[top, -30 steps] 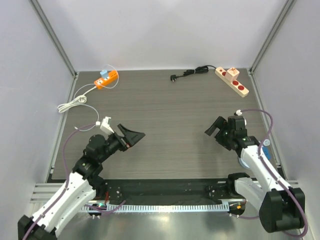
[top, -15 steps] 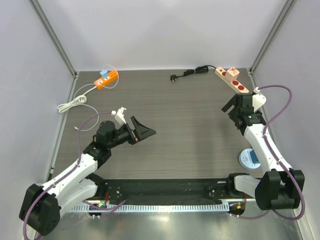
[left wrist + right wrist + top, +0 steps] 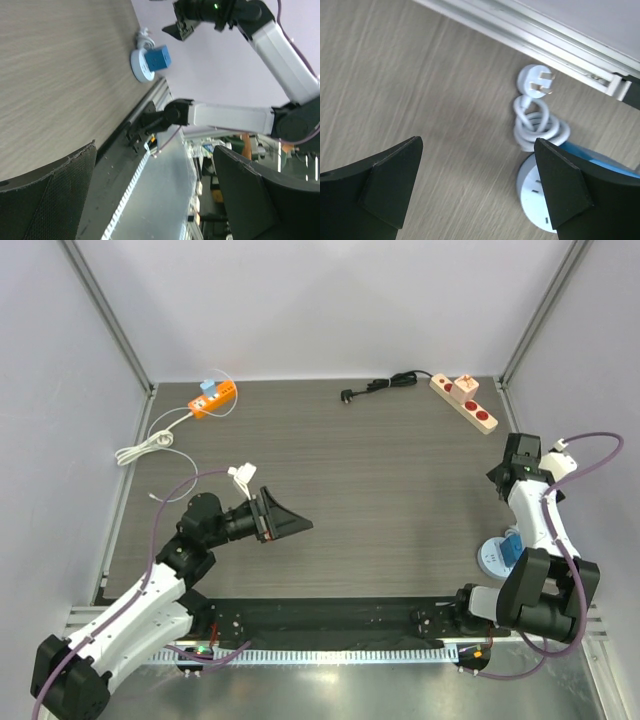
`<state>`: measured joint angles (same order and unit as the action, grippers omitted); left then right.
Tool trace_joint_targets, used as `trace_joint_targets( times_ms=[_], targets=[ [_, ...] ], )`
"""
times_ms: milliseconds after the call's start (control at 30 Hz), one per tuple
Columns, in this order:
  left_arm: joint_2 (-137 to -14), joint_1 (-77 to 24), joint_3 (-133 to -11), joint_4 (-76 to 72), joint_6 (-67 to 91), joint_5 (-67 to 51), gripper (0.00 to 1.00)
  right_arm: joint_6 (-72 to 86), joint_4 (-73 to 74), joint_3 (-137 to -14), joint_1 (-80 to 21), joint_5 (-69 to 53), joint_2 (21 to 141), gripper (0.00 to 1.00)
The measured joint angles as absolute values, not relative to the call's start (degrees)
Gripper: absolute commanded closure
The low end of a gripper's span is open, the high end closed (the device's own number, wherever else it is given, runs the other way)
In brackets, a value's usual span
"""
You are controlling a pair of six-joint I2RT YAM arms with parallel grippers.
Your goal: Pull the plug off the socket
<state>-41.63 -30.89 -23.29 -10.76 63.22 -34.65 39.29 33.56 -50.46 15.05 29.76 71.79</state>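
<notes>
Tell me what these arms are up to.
Two arms are set to pull a plug from a socket, but nothing is gripped yet. The left end effector hangs open over the left half of the table. The right end effector, open too, hovers by the right edge, its camera looking down on the round white socket with a blue plug on it. The beige power strip and orange power strip sit untouched.

Blue plug (image 3: 510,549) seated in round socket (image 3: 489,558) — unheld

Pale lilac walls (image 3: 330,300), wood-grain tabletop (image 3: 360,470)
</notes>
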Motion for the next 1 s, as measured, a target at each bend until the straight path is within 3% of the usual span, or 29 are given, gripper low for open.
trace_joint_targets(
  times_ms=[533, 1000],
  targets=[
    [-40.8, -36.7, -24.6, -5.6, 62.1, -35.7, 0.0, 36.5, 34.7, -47.6, 30.6, 24.2, 76.3, 0.0],
    [-37.5, -36.8, -25.3, -1.9, 61.5, -34.3, 0.0, 41.3, 31.0, -40.2, 27.1, 12.4, 75.0, 0.0]
  ],
)
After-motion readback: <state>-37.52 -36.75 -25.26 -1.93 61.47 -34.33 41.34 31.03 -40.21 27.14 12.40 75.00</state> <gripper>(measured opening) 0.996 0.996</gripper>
